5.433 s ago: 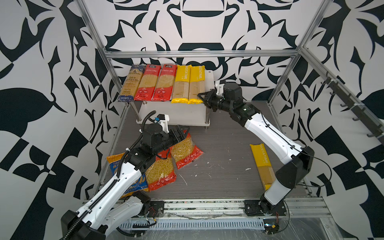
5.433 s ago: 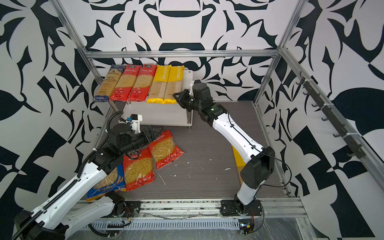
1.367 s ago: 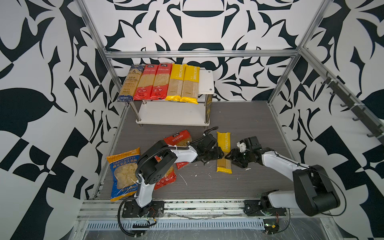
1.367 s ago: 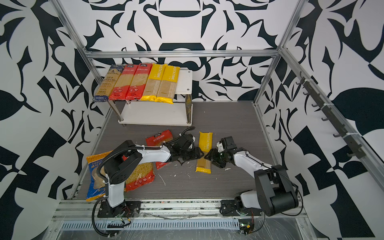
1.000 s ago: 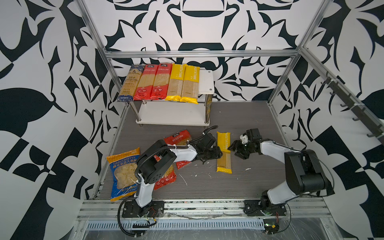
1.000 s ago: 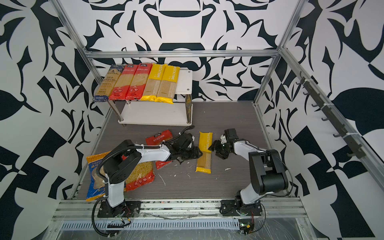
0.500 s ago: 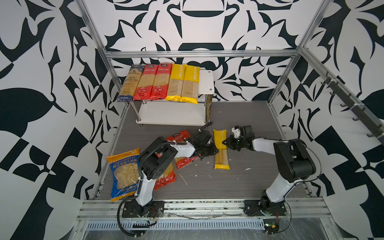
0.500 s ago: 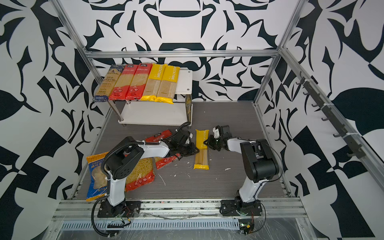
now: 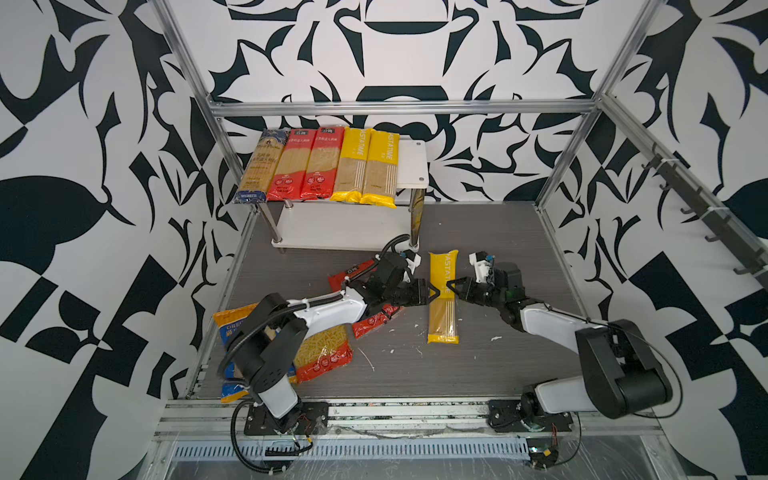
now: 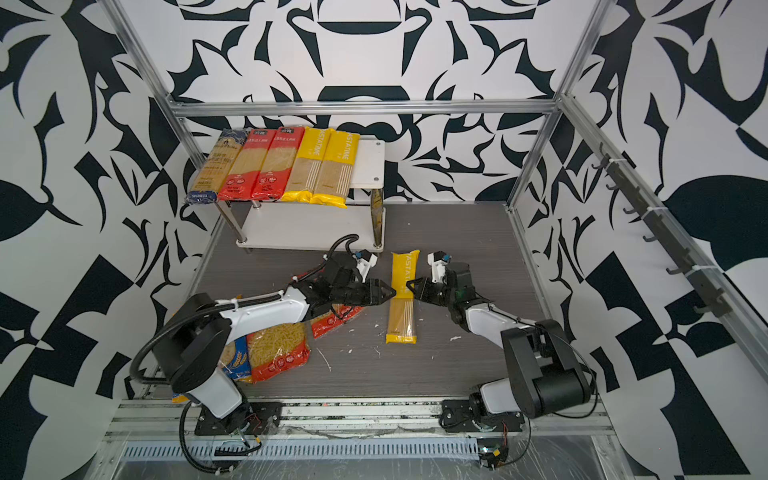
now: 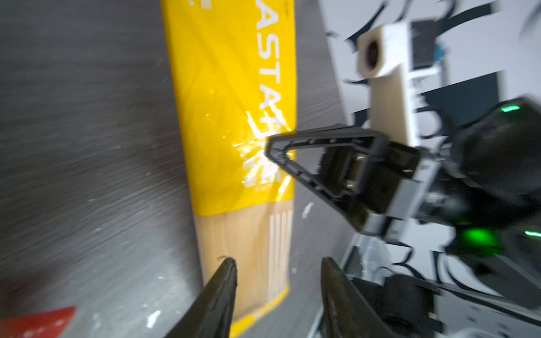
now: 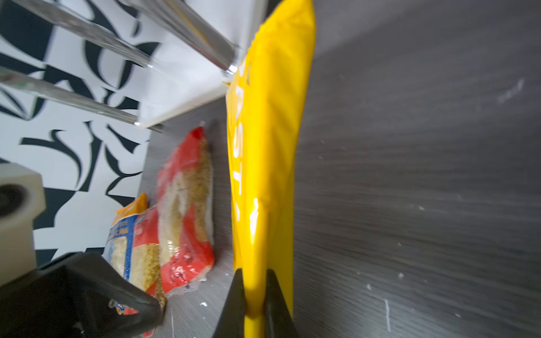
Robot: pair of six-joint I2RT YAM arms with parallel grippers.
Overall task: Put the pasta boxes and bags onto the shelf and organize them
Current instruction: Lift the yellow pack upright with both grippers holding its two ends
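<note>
yellow packet (image 9: 443,299) is held up off the tabletop (image 9: 498,232) in front of the shelf (image 9: 412,164), between the two grippers. right gripper (image 12: 254,275) is clamped tight on a thin fold of film at the packet's long edge, not around the body. left gripper (image 11: 278,263) is about half open at the opposite edge, holding nothing.

risks as i see them:
- film pinch only: on further lift the fold may slip out or tear. a long packet held by one edge will likely droop and swing, so the spaghetti could snap.
- gripper tips face each other just across the packet. if the left one pushes in, they could clash.
- left arm lies over a red packet (image 9: 376,322); a sweep could drag it.
- packet's far end is near a shelf leg (image 9: 415,224) and could snag going up.
- only a narrow bare strip shows on the top board beside the five packets (image 9: 322,166). a skewed drop could overhang or shove them.
</note>
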